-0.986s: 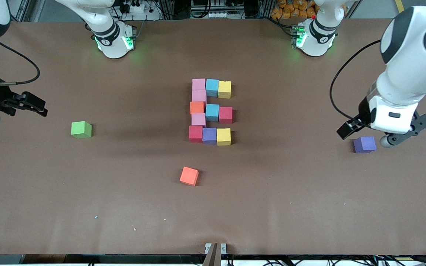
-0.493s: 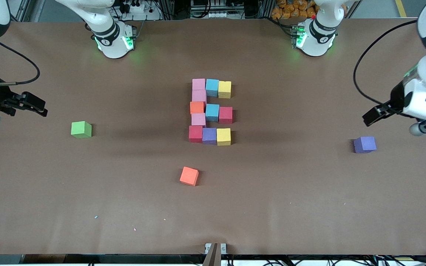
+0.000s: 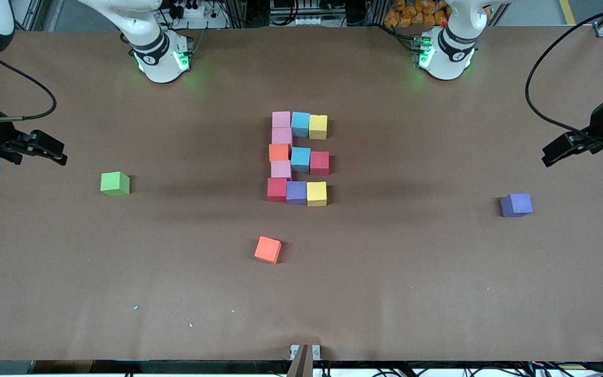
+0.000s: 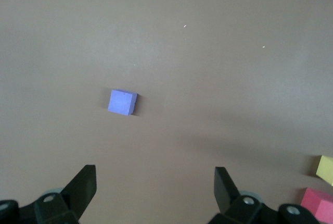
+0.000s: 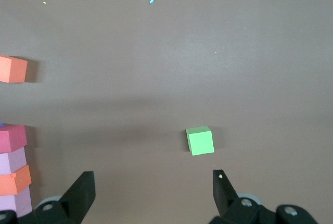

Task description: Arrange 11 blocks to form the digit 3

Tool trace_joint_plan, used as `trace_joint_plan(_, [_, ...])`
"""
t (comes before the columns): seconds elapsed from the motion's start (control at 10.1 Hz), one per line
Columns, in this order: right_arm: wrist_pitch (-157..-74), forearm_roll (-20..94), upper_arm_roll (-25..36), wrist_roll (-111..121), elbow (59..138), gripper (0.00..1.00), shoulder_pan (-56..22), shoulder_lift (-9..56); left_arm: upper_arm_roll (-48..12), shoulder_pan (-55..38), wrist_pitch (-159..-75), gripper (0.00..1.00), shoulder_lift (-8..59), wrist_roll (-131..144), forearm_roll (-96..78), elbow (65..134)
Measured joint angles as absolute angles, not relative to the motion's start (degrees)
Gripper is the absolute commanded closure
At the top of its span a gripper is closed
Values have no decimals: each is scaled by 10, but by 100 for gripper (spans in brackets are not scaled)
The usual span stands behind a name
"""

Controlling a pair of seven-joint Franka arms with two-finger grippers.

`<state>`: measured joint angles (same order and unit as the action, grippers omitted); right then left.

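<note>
Blocks (image 3: 298,158): eleven touching in a digit at mid-tabletop (image 3: 385,272); left gripper (image 4: 154,186) and right gripper (image 5: 152,190), fingers spread and empty, over the tabletop's two ends; stray purple cube (image 3: 516,204), green cube (image 3: 115,184), orange cube (image 3: 268,249) apart.

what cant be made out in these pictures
- Front view: the left gripper is partly cut off by the picture's edge.
- Left wrist view: of the block figure, only a yellow foam cube and a pink foam cube show, both cut by the edge.
- Right wrist view: the stacked-looking column of foam cubes is cut by the edge.
</note>
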<state>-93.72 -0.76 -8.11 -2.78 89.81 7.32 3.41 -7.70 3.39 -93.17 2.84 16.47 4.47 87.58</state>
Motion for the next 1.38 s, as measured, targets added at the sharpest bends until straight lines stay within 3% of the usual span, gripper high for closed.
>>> trace_joint_plan(0.69, [-937, -8, -81, -28, 898, 0, 73, 34, -67, 1, -895, 0, 5, 145, 18, 878])
trace_joint_plan(1.38, [-937, -8, -81, -28, 897, 0, 73, 34, -58, 0, -885, 0, -21, 144, -9, 923])
